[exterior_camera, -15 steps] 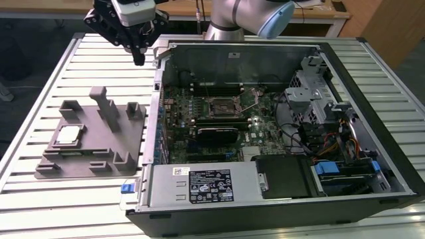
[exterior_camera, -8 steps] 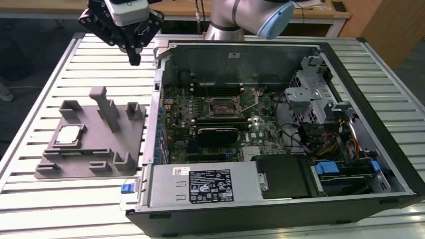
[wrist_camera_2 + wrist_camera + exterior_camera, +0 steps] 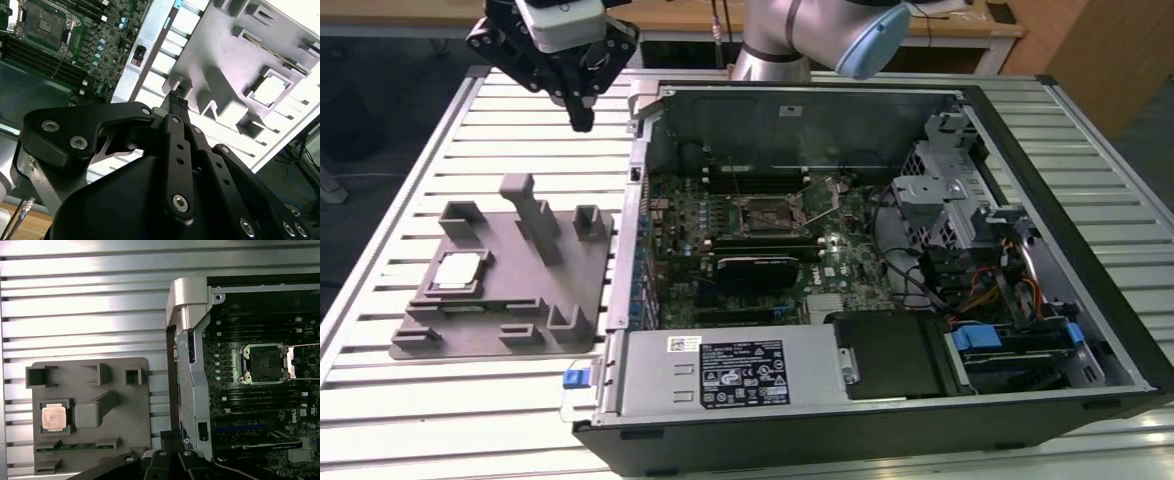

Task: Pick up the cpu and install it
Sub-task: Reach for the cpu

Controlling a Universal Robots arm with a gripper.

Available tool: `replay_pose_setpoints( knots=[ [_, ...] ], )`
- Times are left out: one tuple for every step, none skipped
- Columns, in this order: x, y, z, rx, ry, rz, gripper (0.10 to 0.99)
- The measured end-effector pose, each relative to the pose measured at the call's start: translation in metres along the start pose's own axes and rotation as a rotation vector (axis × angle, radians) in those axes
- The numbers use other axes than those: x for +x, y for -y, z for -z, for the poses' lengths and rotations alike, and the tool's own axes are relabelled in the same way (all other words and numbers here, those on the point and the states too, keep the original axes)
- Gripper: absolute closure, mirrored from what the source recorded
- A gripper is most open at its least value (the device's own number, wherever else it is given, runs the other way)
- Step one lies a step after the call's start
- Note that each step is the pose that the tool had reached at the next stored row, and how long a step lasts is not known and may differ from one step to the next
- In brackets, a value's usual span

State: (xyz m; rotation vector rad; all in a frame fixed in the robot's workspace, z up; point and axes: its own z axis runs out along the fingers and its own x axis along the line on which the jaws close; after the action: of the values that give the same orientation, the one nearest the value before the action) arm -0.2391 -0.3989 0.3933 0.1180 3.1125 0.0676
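Slatted aluminium table (image 3: 454,420), wooden benches behind. An open computer case (image 3: 854,440) lay on it with the motherboard (image 3: 670,250) exposed. A grey plastic tray (image 3: 520,300) sat just beside the case, on the exterior view's left.

Arm (image 3: 781,40) came in from the table's far edge, wrist carried over toward the exterior view's left. Gripper (image 3: 580,118) hung pointing down above bare slats, past the tray's far end and just outside the case's corner, clear of the surface. Fingers were drawn together to a single tip with nothing between them; in the second wrist view the fingertips (image 3: 175,102) read the same.

Cpu (image 3: 459,271): small, flat, square, silvery-white top plate. It was seated level in a square recess of the tray, on the side away from the case, well apart from the gripper. Socket (image 3: 767,212) on the motherboard showed a dark centre inside its metal frame, thin lever angled off to one side.
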Motion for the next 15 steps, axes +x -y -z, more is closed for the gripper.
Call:
replay_pose_setpoints(
  knots=[
    [0.0011,0.0001,0.0,0.0,0.0,0.0,0.98],
    [0.0022,0.0002,0.0,0.0,0.0001,0.0,0.98],
    [0.0033,0.0002,0.0001,0.0,0.0,0.0,0.98],
    [0.0044,0.0003,0.0001,0.0,0.0,0.0,0.98],
    [0.0055,0.0004,0.0001,0.0,0.0,0.0,0.98],
    [0.0065,0.0005,0.0001,0.0,0.0001,0.0,0.98],
    [0.0077,0.0006,0.0002,0.0,0.0001,0.0,0.98],
    [0.0088,0.0007,0.0002,0.0,0.0,0.0,0.98],
    [0.0099,0.0007,0.0003,0.0,0.0,0.0,0.98],
    [0.011,0.0008,0.0003,0.0,0.0,0.0,0.98],
    [0.0122,0.0009,0.0003,0.0,0.0001,0.0,0.98],
    [0.0133,0.001,0.0003,0.0,0.0,0.0,0.98],
    [0.0144,0.0011,0.0004,0.0,0.0,0.0,0.98],
    [0.0155,0.0012,0.0004,0.0,0.0,0.0,0.98],
    [0.0166,0.0013,0.0005,0.0,0.0,0.0,0.98]
  ],
)
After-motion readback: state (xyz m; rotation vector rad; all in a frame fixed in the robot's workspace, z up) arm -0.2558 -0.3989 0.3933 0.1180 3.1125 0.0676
